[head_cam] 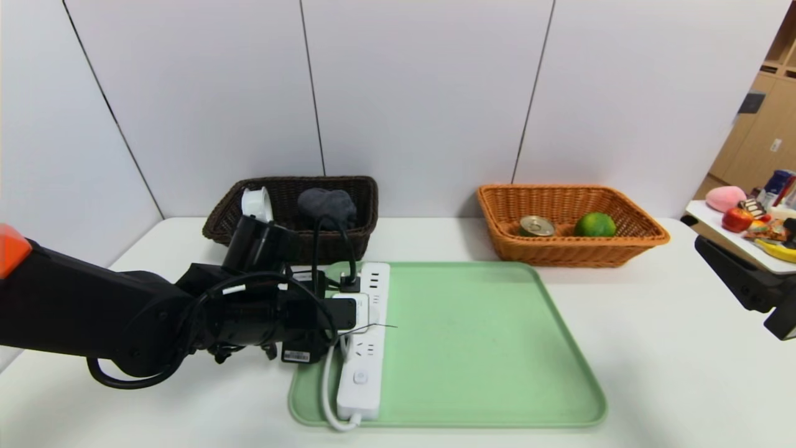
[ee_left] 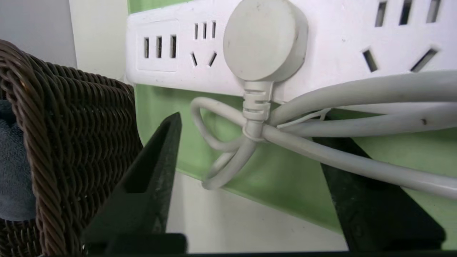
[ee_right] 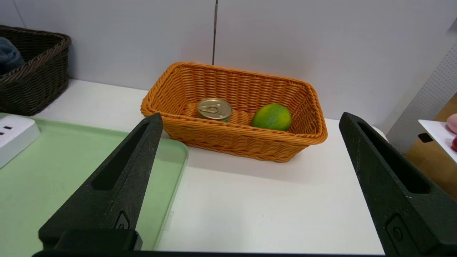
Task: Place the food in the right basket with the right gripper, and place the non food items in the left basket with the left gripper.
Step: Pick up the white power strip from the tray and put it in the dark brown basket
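— Which step is this?

— The power strip (head_cam: 362, 336), the last thing on the green tray (head_cam: 485, 348), lying along its left edge. The left tool (ee_left: 250, 157) is low beside it, fingers apart astride the bundled cord (ee_left: 321, 142), not clamped.

— And the rest?

— The lime (head_cam: 594, 224) and tin (head_cam: 536, 226) sit in the orange basket (head_cam: 622, 249); the grey towel (head_cam: 326, 204) and tape roll (head_cam: 257, 203) in the dark basket (head_cam: 354, 193). The right tool (ee_right: 250, 185) hovers wide open over the tabletop (head_cam: 653, 348).

— Next?

— I'd say closing on the strip or cord, then lifting it to the dark basket.
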